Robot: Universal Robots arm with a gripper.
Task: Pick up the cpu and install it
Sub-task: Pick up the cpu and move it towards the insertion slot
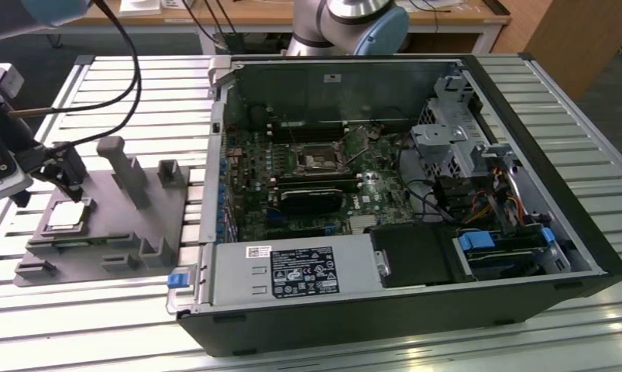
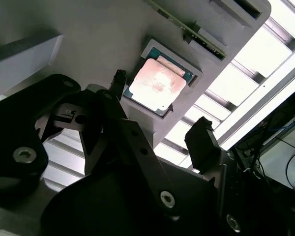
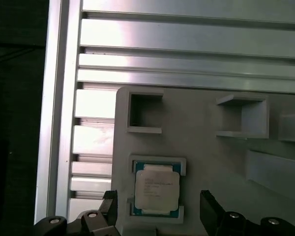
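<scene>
The cpu (image 1: 68,215) is a flat square chip with a pale silvery top. It lies in a shallow recess of the grey plastic fixture (image 1: 119,232) at the exterior view's left. My gripper (image 1: 48,188) hangs just above it, open, with one dark finger on each side of the chip and nothing held. In both wrist views the cpu (image 2: 157,83) (image 3: 157,187) sits between the fingertips (image 2: 119,79) (image 3: 209,204) of the gripper (image 2: 160,110) (image 3: 159,206). The motherboard socket (image 1: 316,160) lies inside the open computer case.
The open computer case (image 1: 393,325) takes up the middle and the exterior view's right of the slatted metal table (image 1: 135,85). Upright posts (image 1: 125,167) rise from the fixture beside the gripper. Black cables (image 1: 125,46) trail down to the arm.
</scene>
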